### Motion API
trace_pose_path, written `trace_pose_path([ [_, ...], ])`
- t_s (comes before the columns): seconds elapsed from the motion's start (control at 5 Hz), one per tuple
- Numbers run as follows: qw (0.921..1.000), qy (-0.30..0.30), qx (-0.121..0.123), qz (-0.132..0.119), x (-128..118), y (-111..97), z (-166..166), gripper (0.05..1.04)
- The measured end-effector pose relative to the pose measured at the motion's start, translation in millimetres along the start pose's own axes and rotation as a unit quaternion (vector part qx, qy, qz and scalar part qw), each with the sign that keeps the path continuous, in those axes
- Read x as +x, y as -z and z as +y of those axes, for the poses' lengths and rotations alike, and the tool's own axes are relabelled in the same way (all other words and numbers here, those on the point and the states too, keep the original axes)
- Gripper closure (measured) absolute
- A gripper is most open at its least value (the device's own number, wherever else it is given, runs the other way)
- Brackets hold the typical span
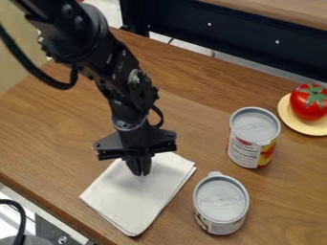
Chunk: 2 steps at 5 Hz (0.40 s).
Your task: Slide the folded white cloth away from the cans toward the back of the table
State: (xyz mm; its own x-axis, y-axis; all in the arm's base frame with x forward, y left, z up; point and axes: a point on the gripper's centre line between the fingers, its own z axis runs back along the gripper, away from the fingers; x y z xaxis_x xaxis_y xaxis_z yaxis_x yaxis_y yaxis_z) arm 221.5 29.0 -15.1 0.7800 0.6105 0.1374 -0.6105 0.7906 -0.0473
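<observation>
Fingers [146,165] together, the end effector [140,172] hangs over a folded cloth [133,201], lying flat and unlifted on the counter [51,129] near a can [221,201].

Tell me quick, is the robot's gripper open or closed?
Gripper: closed, nothing visible between its fingers, tips at the folded white cloth; whether they touch it, I can't tell.

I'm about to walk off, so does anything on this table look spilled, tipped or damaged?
Nothing stands out. The nearer can and farther can stand upright, the tomato sits on its plate, and the folded cloth lies flat beneath the claw. I see no spill.
</observation>
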Motion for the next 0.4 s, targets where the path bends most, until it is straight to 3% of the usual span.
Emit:
trace_pose_path([
  [0.4, 0.9997, -0.004, -0.005, -0.026, 21, 7, -1, 1.03],
])
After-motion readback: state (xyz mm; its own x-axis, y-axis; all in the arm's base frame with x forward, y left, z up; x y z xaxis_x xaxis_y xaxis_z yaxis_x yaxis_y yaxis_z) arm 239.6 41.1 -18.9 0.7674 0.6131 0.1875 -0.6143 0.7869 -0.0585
